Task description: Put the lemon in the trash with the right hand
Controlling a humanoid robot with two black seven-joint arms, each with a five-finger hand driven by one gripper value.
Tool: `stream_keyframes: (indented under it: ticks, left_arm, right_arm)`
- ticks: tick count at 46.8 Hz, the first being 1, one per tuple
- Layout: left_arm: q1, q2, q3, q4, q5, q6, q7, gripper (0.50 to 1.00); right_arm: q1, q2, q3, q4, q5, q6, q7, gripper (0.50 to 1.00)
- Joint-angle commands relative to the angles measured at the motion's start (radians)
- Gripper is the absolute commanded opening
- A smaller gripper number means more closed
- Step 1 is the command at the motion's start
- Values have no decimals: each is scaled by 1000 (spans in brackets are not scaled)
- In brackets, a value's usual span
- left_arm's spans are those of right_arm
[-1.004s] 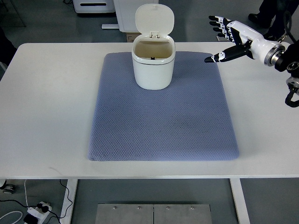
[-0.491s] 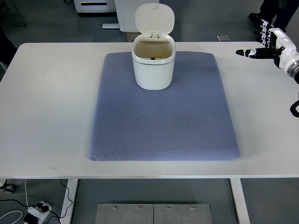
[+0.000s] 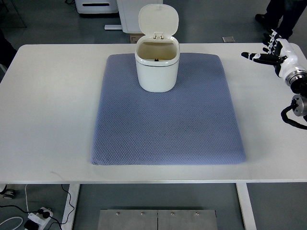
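A white trash bin (image 3: 157, 64) stands on the far part of the blue-grey mat (image 3: 168, 120), its lid tipped up and open. No lemon shows anywhere on the table or mat; the bin's inside looks dim and I cannot make out what lies in it. My right hand (image 3: 268, 50) hovers over the table's far right edge, well away from the bin, fingers spread and holding nothing. The left arm is out of view.
The white table (image 3: 48, 105) surrounds the mat on all sides. A person's dark legs and shoes (image 3: 278, 14) stand on the floor beyond the far right corner. White equipment (image 3: 98, 5) sits on the floor behind the table.
My right hand has drawn back from beside the bin to the table's far right edge, then settled slightly lower. The bin and mat have not moved.
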Motion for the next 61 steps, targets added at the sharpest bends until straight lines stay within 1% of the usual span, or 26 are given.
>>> stream_keyframes:
  ticks: [1, 4, 7, 11, 16, 21, 27, 38, 44, 52, 61]
  left_arm:
    - [0, 0, -1, 0, 0, 0, 0, 1000]
    - [0, 0, -1, -1, 0, 0, 0, 1000]
    - [0, 0, 0, 0, 0, 0, 0, 1000]
    - [0, 0, 0, 0, 0, 0, 0, 1000]
    - [0, 0, -1, 0, 0, 0, 0, 1000]
    - [0, 0, 0, 0, 0, 0, 0, 1000]
    - [0, 0, 0, 0, 0, 0, 0, 1000]
    - [0, 0, 0, 0, 0, 0, 0, 1000]
    - [0, 0, 0, 0, 0, 0, 0, 1000]
    - [0, 0, 0, 0, 0, 0, 0, 1000]
    - [0, 0, -1, 0, 0, 0, 0, 1000]
  right_arm:
    - [0, 33, 26, -27, 54, 1, -4, 1000]
    - [0, 48, 41, -44, 105, 4, -5, 1000]
    - [0, 65, 46, -55, 136, 7, -20, 1000]
    - [-2, 91, 55, -66, 151, 7, -40, 1000]
    - [-14, 127, 98, -104, 154, 7, -60, 1000]
    - [-29, 153, 155, -119, 154, 7, -100, 1000]
    - [-38, 154, 187, -119, 154, 5, -146, 1000]
    - [-65, 154, 228, -119, 154, 8, -136, 1000]
    - [-75, 156, 276, -116, 154, 10, -105, 1000]
    - [-78, 156, 284, -115, 154, 30, -103, 1000]
    - [-78, 183, 282, -116, 154, 28, -105, 1000]
